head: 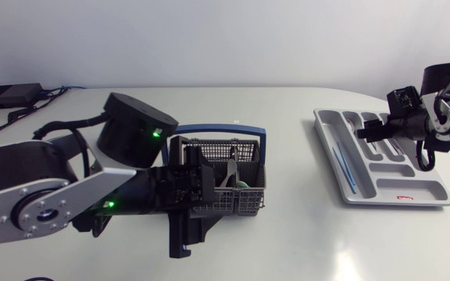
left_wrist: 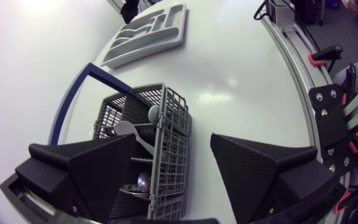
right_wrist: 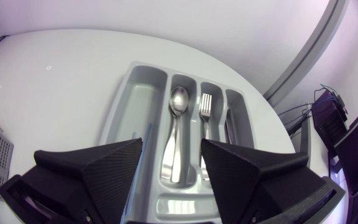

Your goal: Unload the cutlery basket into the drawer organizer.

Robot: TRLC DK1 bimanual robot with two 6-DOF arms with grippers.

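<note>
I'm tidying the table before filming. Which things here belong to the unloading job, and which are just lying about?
Job: grey wire cutlery basket with blue handle; spoons inside it; grey plastic drawer organizer; silver spoon and silver fork already sorted there.
Lying about: flat black box with cables at the table's far corner.

Table [head: 287, 234] viewed from fixed overhead camera: cutlery basket [head: 225, 204] near the centre, drawer organizer [head: 326, 125] at 3. Left wrist camera held close over basket (organizer shared, far ahead at 12). Right wrist camera pointed down, near, onto organizer.
</note>
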